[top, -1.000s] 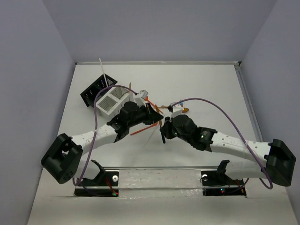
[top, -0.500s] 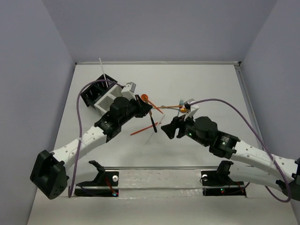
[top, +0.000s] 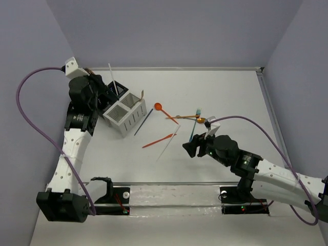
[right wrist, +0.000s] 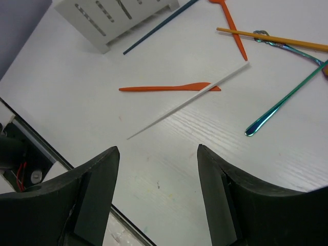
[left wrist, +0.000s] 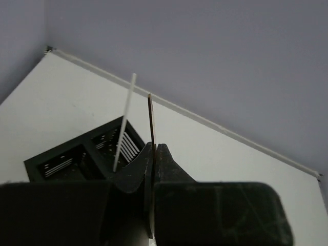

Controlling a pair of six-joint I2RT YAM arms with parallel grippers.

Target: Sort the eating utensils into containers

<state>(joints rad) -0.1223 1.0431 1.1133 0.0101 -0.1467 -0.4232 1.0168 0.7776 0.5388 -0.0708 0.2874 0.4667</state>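
At the far left corner of the desk (top: 230,92), the left gripper (left wrist: 154,148) is clamped on a thin dark stick (left wrist: 150,118) that rises upright from between its closed fingers. The stick's lower end is hidden behind them, so it cannot be told whether it reaches into a compartment. Just beyond stands the black caddy (left wrist: 72,159), its near side cut off by the gripper body, with an upright white stick (left wrist: 125,118) leaning out of one compartment. From above, the dark fingers merge with the black caddy and are hard to separate. The white caddy (top: 128,115) touches the black one on its right, and a dark blue stick (top: 143,121) lies beside it, clear of its wall. Nearer the middle of the desk lie an orange knife (right wrist: 169,88) and a loose white stick (right wrist: 189,100), which crosses the knife's tip. Towards the far edge are an orange spoon (top: 158,106), a gold stick (right wrist: 271,37) and a teal fork (top: 193,125). In the right wrist view the spoon's bowl and the fork's tines are cut off by the frame. The right gripper (right wrist: 159,195) hovers over bare desk near the front edge, its fingers (right wrist: 97,189) wide apart and holding nothing.
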